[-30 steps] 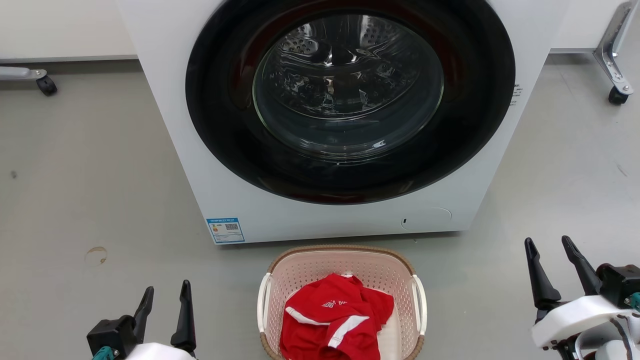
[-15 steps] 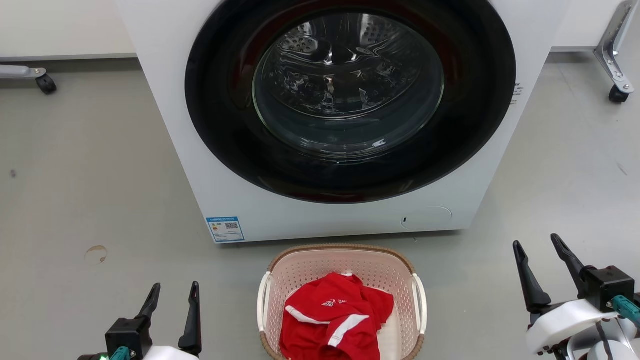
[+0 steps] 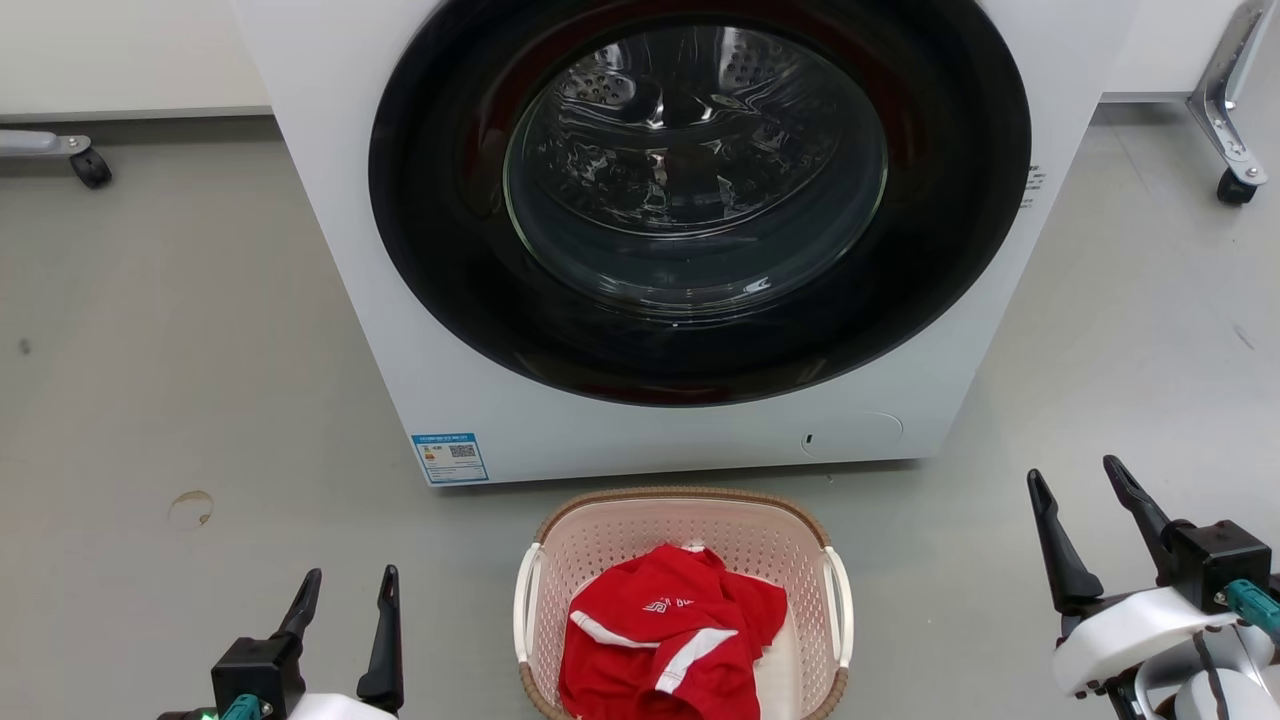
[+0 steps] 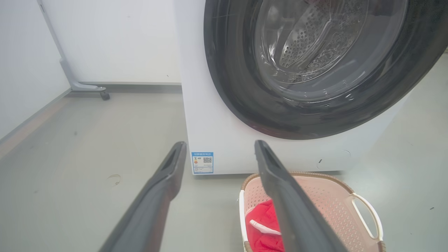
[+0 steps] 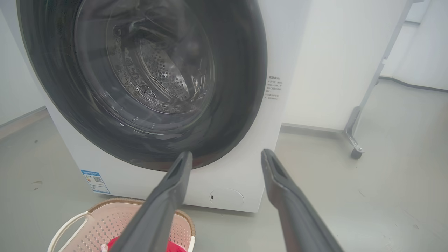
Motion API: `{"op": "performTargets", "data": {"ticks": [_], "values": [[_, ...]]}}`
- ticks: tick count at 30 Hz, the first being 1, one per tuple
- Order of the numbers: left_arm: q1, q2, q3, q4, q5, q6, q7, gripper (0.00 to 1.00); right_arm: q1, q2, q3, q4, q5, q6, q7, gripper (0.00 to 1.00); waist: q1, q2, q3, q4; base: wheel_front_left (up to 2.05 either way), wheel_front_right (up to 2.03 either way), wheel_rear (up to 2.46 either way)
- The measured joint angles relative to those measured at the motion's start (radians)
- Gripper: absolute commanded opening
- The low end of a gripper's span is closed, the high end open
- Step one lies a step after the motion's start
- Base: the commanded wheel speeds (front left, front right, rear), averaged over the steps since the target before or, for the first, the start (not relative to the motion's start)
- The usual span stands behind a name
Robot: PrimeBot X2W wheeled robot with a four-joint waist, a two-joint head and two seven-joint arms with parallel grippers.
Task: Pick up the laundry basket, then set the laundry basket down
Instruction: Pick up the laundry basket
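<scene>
Cropping: laundry basket [image 3: 625,538] near rim | red garment [image 3: 665,640] hides basket floor

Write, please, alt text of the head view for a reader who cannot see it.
A pink laundry basket holding a red garment sits on the grey floor before a white washing machine. The left gripper and right gripper, both open, flank it.

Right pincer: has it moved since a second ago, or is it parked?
Yes. The right pincer has drifted slightly left in the head view, toward the laundry basket, which sits unmoved before the washing machine.
</scene>
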Motion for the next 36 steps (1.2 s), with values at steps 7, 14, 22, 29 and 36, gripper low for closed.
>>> {"op": "performTargets", "data": {"ticks": [7,14,22,29,36], "values": [[-0.001,0.000,0.000,0.004,-0.001,0.000,0.000,1.00,0.000,0.000,-0.002,0.004,0.000,0.000,0.000,1.00,0.0000,0.0000,0.010,-0.001,0.00,0.00,0.00],[-0.030,0.003,-0.017,0.017,-0.003,-0.002,0.000,1.00,-0.001,0.000,-0.005,0.003,0.004,0.000,0.000,1.00,0.0000,0.0000,0.064,-0.002,0.00,0.00,0.00],[-0.088,0.005,-0.032,0.016,-0.020,-0.009,0.000,1.00,-0.036,0.000,-0.022,0.002,0.006,0.000,0.000,1.00,0.0000,0.0000,0.170,0.000,0.00,0.00,0.00],[-0.154,0.003,-0.047,0.018,-0.049,-0.019,0.000,1.00,-0.077,-0.001,-0.039,0.001,0.015,0.000,0.000,1.00,0.0000,0.0000,0.299,0.002,0.00,0.00,0.00],[-0.230,-0.002,-0.079,0.021,-0.063,-0.027,0.000,1.00,-0.124,-0.002,-0.052,-0.005,0.013,0.000,0.000,1.00,0.0000,0.0000,0.436,0.007,0.00,0.00,0.00]]}}
